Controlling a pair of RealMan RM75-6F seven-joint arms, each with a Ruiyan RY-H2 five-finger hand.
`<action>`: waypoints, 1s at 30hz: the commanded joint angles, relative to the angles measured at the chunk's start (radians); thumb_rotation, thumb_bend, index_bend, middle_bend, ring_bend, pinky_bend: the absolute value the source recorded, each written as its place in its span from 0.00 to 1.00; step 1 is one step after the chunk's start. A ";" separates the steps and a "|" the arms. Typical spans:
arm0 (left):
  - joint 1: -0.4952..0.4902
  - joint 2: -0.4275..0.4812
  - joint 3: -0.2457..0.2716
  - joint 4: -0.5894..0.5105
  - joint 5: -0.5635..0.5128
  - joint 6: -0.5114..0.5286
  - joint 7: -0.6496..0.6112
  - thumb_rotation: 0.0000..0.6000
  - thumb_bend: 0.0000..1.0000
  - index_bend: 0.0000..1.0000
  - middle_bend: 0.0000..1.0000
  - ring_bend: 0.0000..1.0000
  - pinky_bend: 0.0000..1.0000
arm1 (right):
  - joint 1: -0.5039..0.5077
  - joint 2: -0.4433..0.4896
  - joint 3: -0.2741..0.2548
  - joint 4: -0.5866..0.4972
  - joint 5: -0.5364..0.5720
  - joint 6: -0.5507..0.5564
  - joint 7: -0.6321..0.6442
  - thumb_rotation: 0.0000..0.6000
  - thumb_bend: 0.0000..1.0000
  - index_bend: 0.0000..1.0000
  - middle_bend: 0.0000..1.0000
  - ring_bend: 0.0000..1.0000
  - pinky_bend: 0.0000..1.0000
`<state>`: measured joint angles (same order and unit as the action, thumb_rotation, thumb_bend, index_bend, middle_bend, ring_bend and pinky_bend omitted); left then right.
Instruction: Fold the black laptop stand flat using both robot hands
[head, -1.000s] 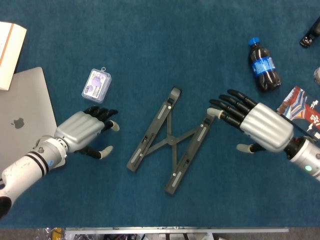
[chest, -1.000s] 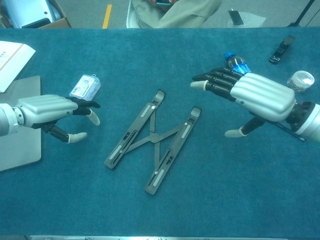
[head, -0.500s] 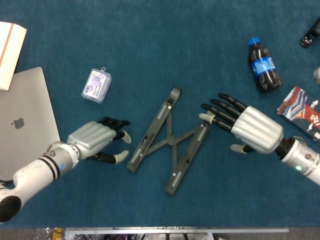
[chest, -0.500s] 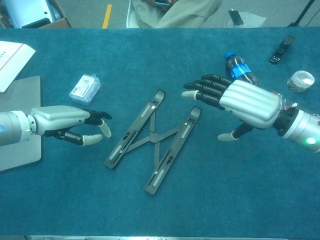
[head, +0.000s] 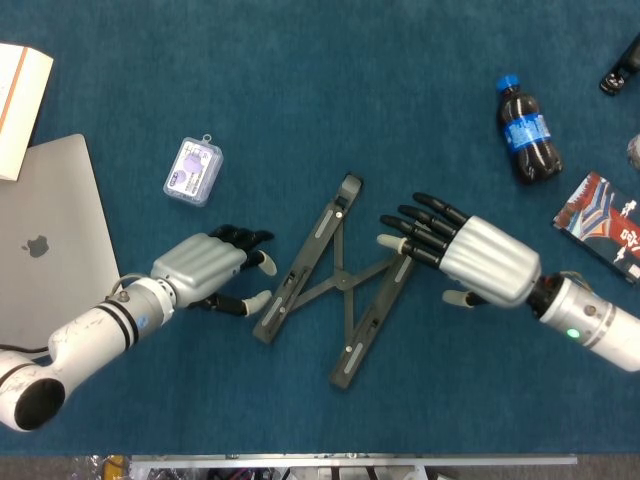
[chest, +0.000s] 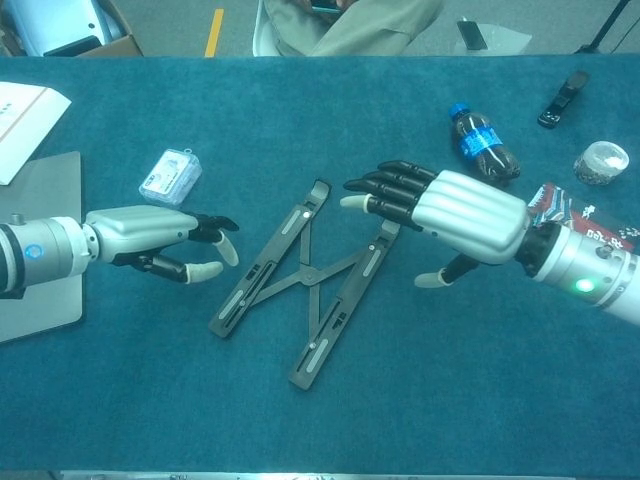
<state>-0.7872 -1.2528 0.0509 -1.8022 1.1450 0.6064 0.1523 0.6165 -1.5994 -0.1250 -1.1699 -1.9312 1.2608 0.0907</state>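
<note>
The black metal laptop stand (head: 340, 283) with two long bars joined by a crossed X piece lies spread open in the middle of the blue tabletop (head: 330, 90). A moment ago both hands were farther out to the sides; now they have both come in toward the stand. The left hand (head: 210, 265) is just left of the left bar, its fingers apart and holding nothing, with its fingertips (head: 262, 262) right beside the bar. The right hand (head: 470, 255) is over the far end of the right bar, fingers stretched out and loose, also holding nothing; I cannot tell if it touches the bar yet. The stand itself has not moved or closed. I think this means the hands are getting ready to push the two bars together, so the folding has not started yet.
</note>
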 joint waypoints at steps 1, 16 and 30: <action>0.001 -0.013 0.007 0.017 -0.006 0.018 0.020 0.20 0.38 0.21 0.00 0.00 0.00 | 0.006 -0.015 0.000 0.014 0.003 -0.005 0.001 1.00 0.00 0.00 0.00 0.00 0.01; 0.010 -0.046 0.009 0.026 -0.058 0.048 0.007 0.19 0.38 0.21 0.00 0.00 0.00 | 0.038 -0.116 0.009 0.127 0.017 -0.011 0.027 1.00 0.00 0.00 0.00 0.00 0.01; 0.014 -0.063 0.015 0.041 -0.064 0.062 0.007 0.20 0.37 0.21 0.00 0.00 0.00 | 0.059 -0.204 -0.002 0.255 0.022 0.001 0.067 1.00 0.00 0.00 0.00 0.00 0.01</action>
<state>-0.7732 -1.3144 0.0654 -1.7627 1.0822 0.6683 0.1595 0.6739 -1.7994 -0.1255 -0.9194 -1.9098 1.2614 0.1551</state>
